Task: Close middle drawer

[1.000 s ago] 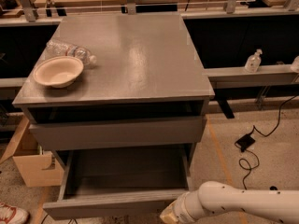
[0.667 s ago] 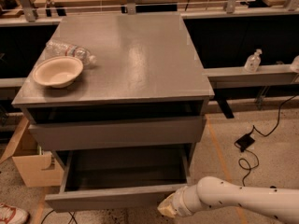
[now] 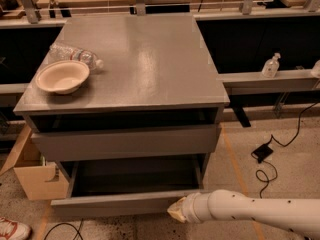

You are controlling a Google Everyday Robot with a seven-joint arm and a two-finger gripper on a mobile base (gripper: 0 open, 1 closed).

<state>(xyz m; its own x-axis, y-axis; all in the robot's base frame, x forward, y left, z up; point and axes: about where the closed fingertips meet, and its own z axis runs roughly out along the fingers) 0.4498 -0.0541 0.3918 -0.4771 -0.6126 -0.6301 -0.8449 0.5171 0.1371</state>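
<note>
Reaching in from the lower right, my gripper [image 3: 176, 212] sits at the right end of the middle drawer [image 3: 110, 204], touching or just beside its front panel. It is closed. The drawer stands pulled out, its long front running left to right, with the cabinet [image 3: 140, 59] directly behind it, so I judge the push goes straight back.

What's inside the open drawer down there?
The middle drawer shows only a bare grey floor. Its back is hidden under the drawer above. The gripper is by its front panel.
</note>
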